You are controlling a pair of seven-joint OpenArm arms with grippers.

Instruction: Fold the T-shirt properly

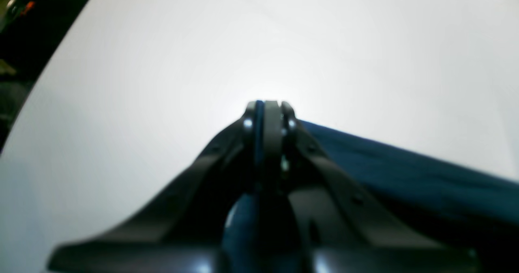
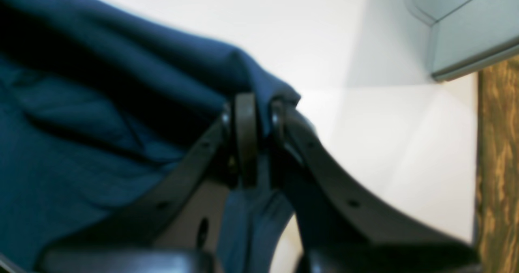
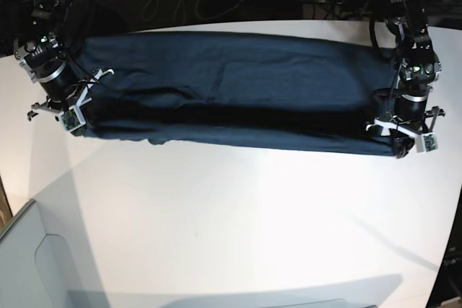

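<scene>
Left gripper [image 1: 269, 104] is pinched tight, its jaws pressed together with a thin edge of the T-shirt [image 3: 231, 88] caught between them; in its wrist view dark blue cloth runs away from the jaws toward the lower right, over the bare white table [image 3: 238, 221]. Right gripper [image 2: 259, 102] is clamped as well, and here the hold is plain: a bunched fold of the navy fabric rises between the two fingers and spills over their tips, with more cloth hanging down between the black finger arms.

From the base view, both arms reach in from the far edge of the table. The left arm comes down at that view's right, its wrist angled downward with the gripper at the shirt's near corner on that side. The right arm comes in at that view's left, tilted inward, its gripper at the opposite end of the cloth.

The T-shirt lies stretched in a long band across the far half of the table, spanning almost from one side edge to the other. A darker crease runs along its length, and the near edge looks doubled over. A pale grey bin [image 3: 36, 265] sits at the near left corner; its contents cannot be made out.
</scene>
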